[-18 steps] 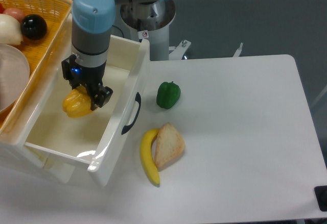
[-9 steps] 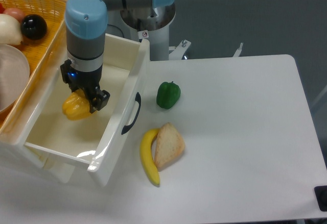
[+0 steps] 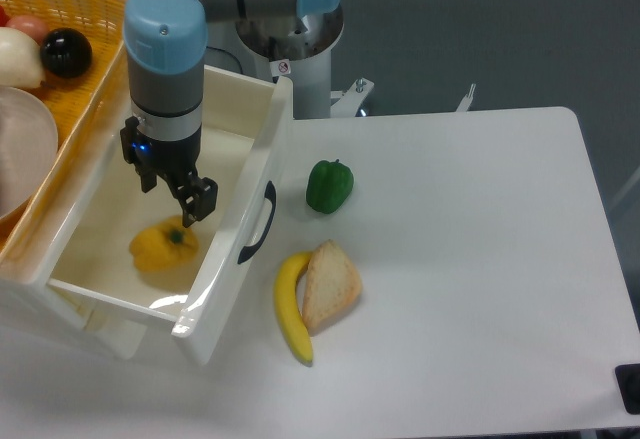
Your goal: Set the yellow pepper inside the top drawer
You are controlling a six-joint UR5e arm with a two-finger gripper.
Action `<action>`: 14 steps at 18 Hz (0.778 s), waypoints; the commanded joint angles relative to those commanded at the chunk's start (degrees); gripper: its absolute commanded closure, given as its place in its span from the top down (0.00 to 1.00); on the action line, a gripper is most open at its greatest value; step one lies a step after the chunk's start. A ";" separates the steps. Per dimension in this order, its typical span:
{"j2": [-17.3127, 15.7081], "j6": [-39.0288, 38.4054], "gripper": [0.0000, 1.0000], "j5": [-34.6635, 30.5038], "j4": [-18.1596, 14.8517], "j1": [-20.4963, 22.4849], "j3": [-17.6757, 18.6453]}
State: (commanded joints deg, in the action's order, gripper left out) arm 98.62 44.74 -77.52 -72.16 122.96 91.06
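There is just one camera. It is sitting high up in front of the table and looking down at a slant toward the robot's base at the back. It is staying far enough away to be taking in most of the tabletop. The drawer and the basket are getting cut off at the left edge.

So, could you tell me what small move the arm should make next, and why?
Probably a straight lift of the pincer up and clear of the top drawer. The yellow pepper lies on the drawer floor below the pincer, apart from its open fingers, so the placing looks done. Rising straight should avoid the drawer's walls and the pepper.
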 joint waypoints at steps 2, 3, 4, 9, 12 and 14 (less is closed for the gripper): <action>-0.35 -0.09 0.83 0.09 -0.18 0.00 -0.79; -0.53 0.09 0.84 0.26 -0.09 0.00 -1.31; -0.62 0.09 0.86 0.35 0.09 0.00 -1.93; -0.88 0.00 0.88 1.32 0.09 0.61 -3.43; -1.23 0.09 0.88 2.54 0.17 2.54 -4.48; -1.23 0.17 0.92 3.95 0.17 4.91 -4.92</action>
State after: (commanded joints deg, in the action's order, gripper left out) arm 97.38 44.91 -73.57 -71.98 127.87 86.13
